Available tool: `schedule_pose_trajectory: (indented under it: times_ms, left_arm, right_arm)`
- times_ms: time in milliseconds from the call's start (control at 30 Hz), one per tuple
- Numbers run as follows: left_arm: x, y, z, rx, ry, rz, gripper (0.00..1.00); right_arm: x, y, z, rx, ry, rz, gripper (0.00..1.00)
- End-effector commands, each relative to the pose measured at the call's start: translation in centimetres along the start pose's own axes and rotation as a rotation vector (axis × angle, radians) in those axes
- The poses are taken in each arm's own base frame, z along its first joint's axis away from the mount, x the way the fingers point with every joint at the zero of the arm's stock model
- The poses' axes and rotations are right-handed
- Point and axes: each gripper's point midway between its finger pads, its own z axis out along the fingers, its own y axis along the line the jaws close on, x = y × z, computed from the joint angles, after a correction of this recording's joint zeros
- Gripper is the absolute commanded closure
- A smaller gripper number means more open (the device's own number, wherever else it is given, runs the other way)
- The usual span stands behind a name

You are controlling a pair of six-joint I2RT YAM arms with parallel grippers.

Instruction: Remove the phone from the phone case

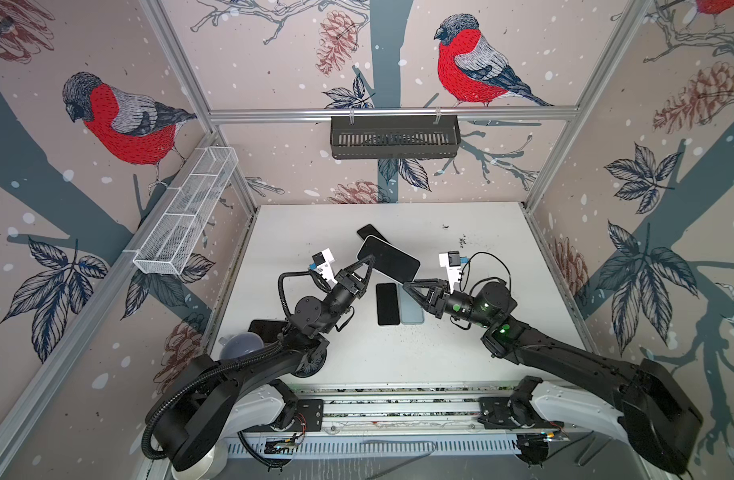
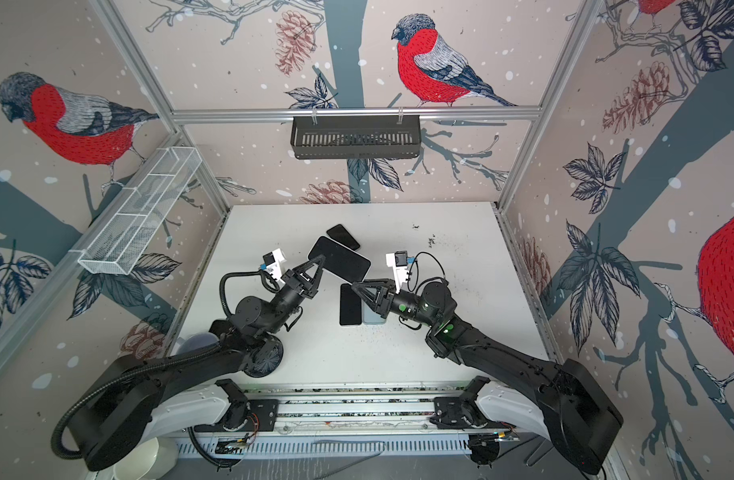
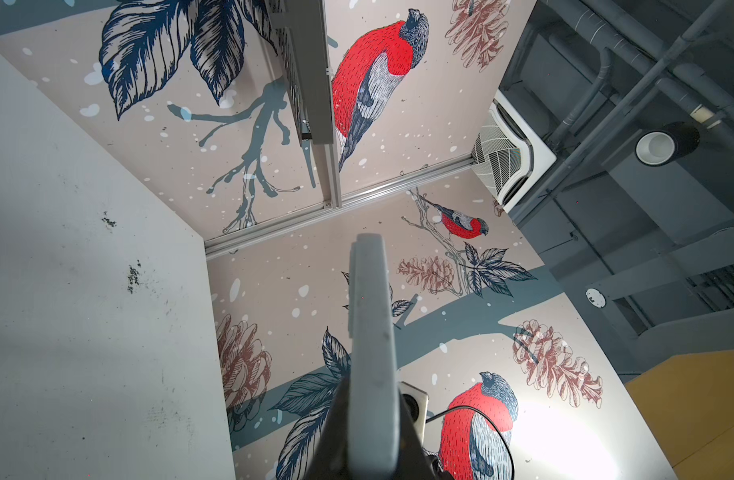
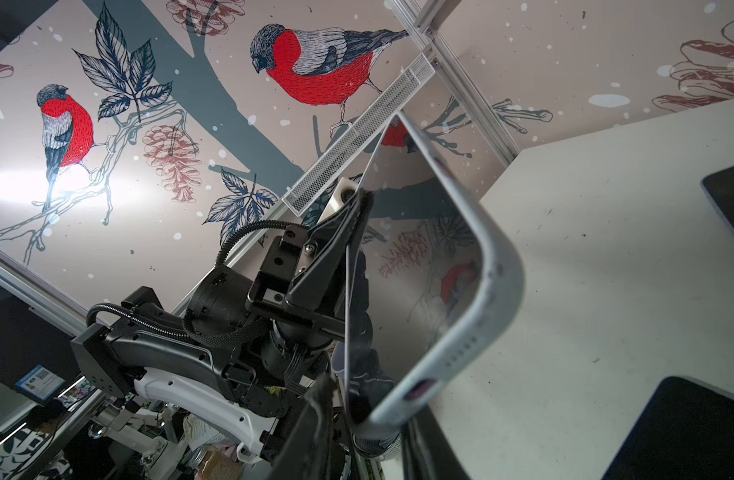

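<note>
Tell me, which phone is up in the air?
The big phone in the pale case, gripped at one end by the left gripper. The black phone and the dark one behind lie flat on the table.

In both top views the cased phone point(image 1: 388, 258) sits mid-frame above the table point(image 1: 461, 353), with the left claw point(image 1: 370, 261) on its left edge and the right claw point(image 1: 407, 286) at its lower right corner. A second phone point(image 1: 369, 231) lies on the table behind it. Below centre lie a third phone point(image 1: 387, 304) and, just right of it, a flat slab point(image 1: 413, 313). A wire basket point(image 1: 186, 212) hangs upper left and a slotted basket point(image 1: 393, 137) top centre.
</note>
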Motion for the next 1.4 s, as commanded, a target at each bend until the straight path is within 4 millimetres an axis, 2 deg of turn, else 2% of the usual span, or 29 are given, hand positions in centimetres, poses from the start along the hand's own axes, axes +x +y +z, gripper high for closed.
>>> schedule_pose_trajectory:
  times_ms: [0, 100, 200, 333, 433, 500, 533, 567, 600, 733, 900, 1000, 1133, 1267, 1367]
  left_arm:
    - [-0.3, -2.8, -0.2, 0.12, -0.013, -0.002, 1.0]
    - [-0.2, -2.7, -0.1, 0.118, -0.007, -0.002, 1.0]
    - [-0.1, -2.5, 0.1, 0.102, 0.003, -0.011, 1.0]
    - [0.1, -1.8, 0.6, 0.036, 0.023, -0.017, 1.0]
    - [0.3, -1.3, 1.2, -0.021, 0.065, -0.011, 1.0]
    - [0.0, -1.1, 1.1, -0.032, 0.077, -0.014, 1.0]
    - [-0.2, -0.9, 1.1, -0.041, 0.083, -0.012, 1.0]
    - [-0.4, -0.5, 1.0, -0.058, 0.091, -0.007, 1.0]
    - [-0.6, -0.3, 1.0, -0.07, 0.101, 0.0, 1.0]
    - [-2.0, 0.1, 0.4, -0.108, 0.134, 0.051, 1.0]
    - [-3.0, 0.7, -0.1, -0.153, 0.23, 0.144, 1.0]
    - [-2.6, 0.8, 0.0, -0.161, 0.324, 0.197, 1.0]
    - [-3.1, 0.8, -0.6, -0.139, 0.295, 0.21, 1.0]
    - [-2.8, 0.4, -0.7, -0.091, 0.291, 0.167, 1.0]
    - [-2.9, 0.2, -0.9, -0.065, 0.273, 0.145, 1.0]
  right_arm:
    - [-0.6, 0.9, 0.1, -0.039, -0.01, -0.029, 0.84]
    - [-0.2, 0.6, 0.1, -0.037, 0.007, -0.039, 0.98]
    - [1.2, 0.2, 0.1, -0.04, 0.062, -0.11, 0.99]
    - [4.3, -4.0, 0.0, 0.15, 0.223, -0.341, 1.0]
    - [4.8, -8.2, -0.5, 0.433, 0.313, -0.606, 1.0]
    - [3.7, -10.2, -1.3, 0.606, 0.308, -0.707, 0.9]
    - [3.2, -10.5, -1.5, 0.64, 0.304, -0.722, 0.85]
    - [2.5, -10.7, -1.9, 0.679, 0.284, -0.731, 0.71]
    - [1.9, -10.9, -2.3, 0.71, 0.258, -0.733, 0.62]
    - [0.6, -9.3, -4.0, 0.664, 0.136, -0.721, 0.41]
    - [-0.2, -5.9, -5.2, 0.5, 0.029, -0.771, 0.29]
    - [-0.8, -4.1, -5.5, 0.417, -0.003, -0.797, 0.26]
    - [-0.7, -2.6, -5.0, 0.329, -0.004, -0.762, 0.27]
    - [0.6, -0.9, -4.0, 0.188, -0.034, -0.67, 0.26]
    - [0.7, -0.7, -3.1, 0.146, -0.066, -0.541, 0.26]
